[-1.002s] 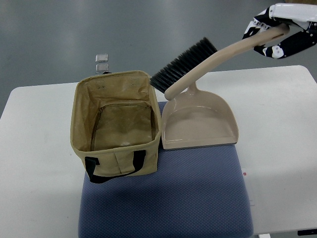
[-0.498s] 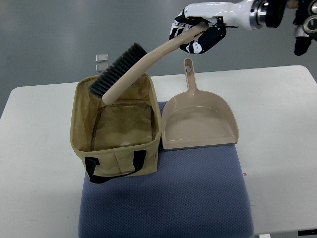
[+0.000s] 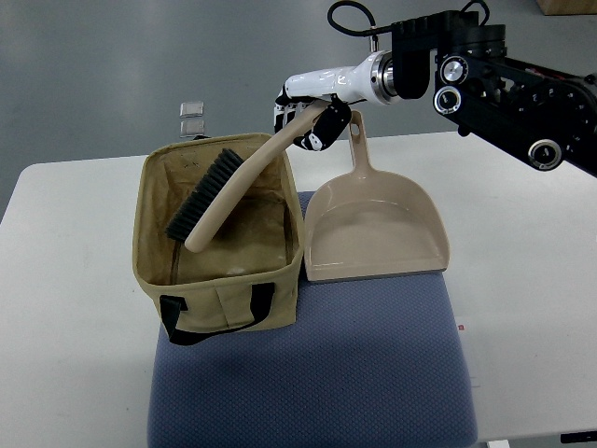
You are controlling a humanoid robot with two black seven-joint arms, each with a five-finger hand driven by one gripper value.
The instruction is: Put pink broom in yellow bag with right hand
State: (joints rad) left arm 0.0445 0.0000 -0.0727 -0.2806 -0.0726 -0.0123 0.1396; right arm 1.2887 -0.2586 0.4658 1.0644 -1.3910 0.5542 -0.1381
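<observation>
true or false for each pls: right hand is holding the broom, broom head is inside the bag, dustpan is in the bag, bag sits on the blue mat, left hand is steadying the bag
1. The right hand grips the broom by its handle. True.
2. The broom's bristle head is down inside the open yellow bag. True.
3. The dustpan is in the bag. False: it lies beside the bag, to its right in the picture.
4. The bag stands partly on the blue mat. True.
5. The left hand steadies the bag. False: no left hand is in view.
</observation>
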